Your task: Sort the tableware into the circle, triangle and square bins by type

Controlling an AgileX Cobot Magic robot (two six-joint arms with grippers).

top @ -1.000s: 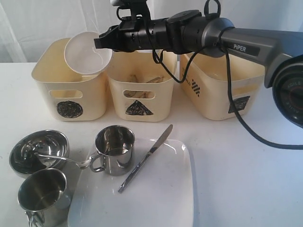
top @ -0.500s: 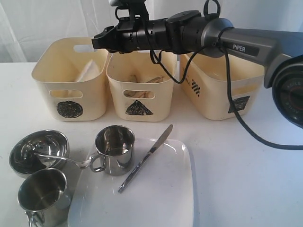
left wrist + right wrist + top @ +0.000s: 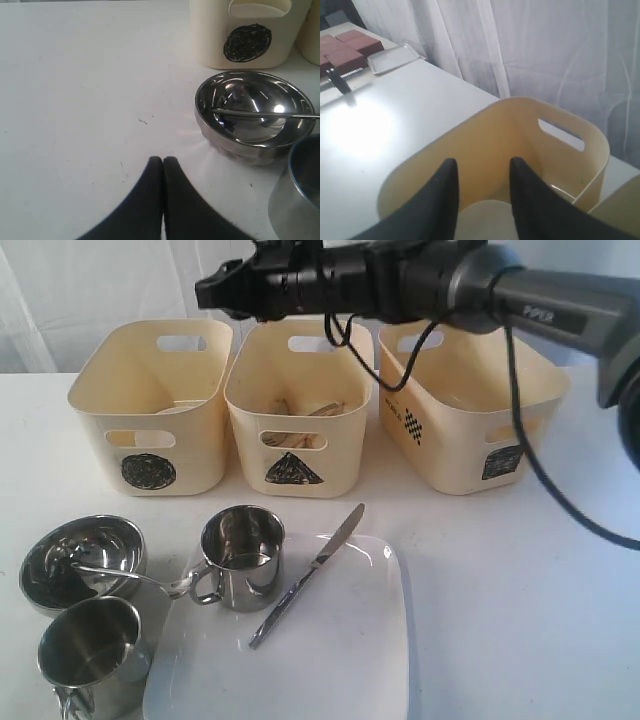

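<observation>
My right gripper [image 3: 207, 290] hangs open and empty above the circle bin [image 3: 150, 410], fingers apart [image 3: 482, 165]. The white plastic bowl [image 3: 487, 220] lies inside that bin [image 3: 520, 130], its rim just showing [image 3: 185, 405]. Wooden chopsticks [image 3: 305, 410] lie in the triangle bin [image 3: 295, 430]; the square bin [image 3: 460, 425] stands to its right. In front are a steel bowl [image 3: 85, 560] with a spoon [image 3: 130, 575] across it, two mugs [image 3: 240, 555] [image 3: 90, 655], and a knife [image 3: 310, 575] on the white plate [image 3: 340, 650]. My left gripper [image 3: 163, 160] is shut, low over bare table beside the steel bowl [image 3: 255, 120].
The right arm's black cable [image 3: 515, 440] hangs over the triangle and square bins. White curtains close the back. Far off in the right wrist view lie a flat tray [image 3: 392, 59] and brown blocks [image 3: 350, 47].
A second ago my right gripper held the white bowl tilted over the circle bin. It has let go, the bowl has dropped inside, and the gripper has risen.
</observation>
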